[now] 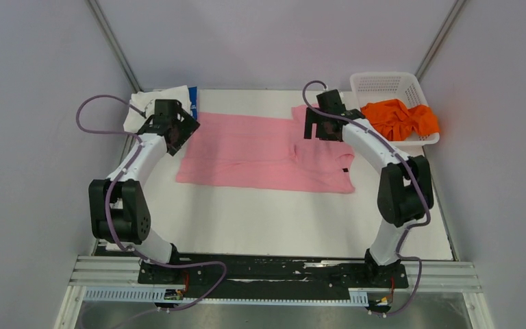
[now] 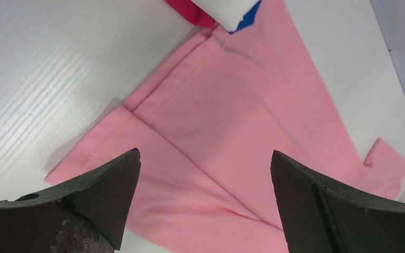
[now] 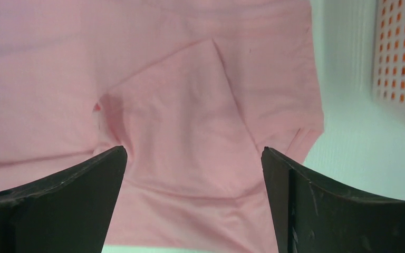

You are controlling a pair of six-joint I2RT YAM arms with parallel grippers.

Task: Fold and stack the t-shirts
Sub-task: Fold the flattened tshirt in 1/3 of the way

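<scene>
Two grippers, both spread wide with nothing between the fingers. The left gripper (image 2: 205,168) hangs over the left end of the light pink t-shirt (image 1: 260,151); the right gripper (image 3: 192,163) hangs over its right end, where a sleeve is folded inward. The pink shirt lies flat across the far half of the table (image 1: 281,219). Stack at the far-left corner: white shirt (image 1: 164,96) on top, blue shirt (image 2: 248,16) and magenta shirt (image 2: 187,10) showing as edges beneath, meeting the pink shirt's corner. Orange shirt (image 1: 401,118) lies crumpled in the white basket (image 1: 383,82), far right.

A white lattice basket (image 1: 386,83) sits at the far right corner of the white table (image 1: 281,219).
</scene>
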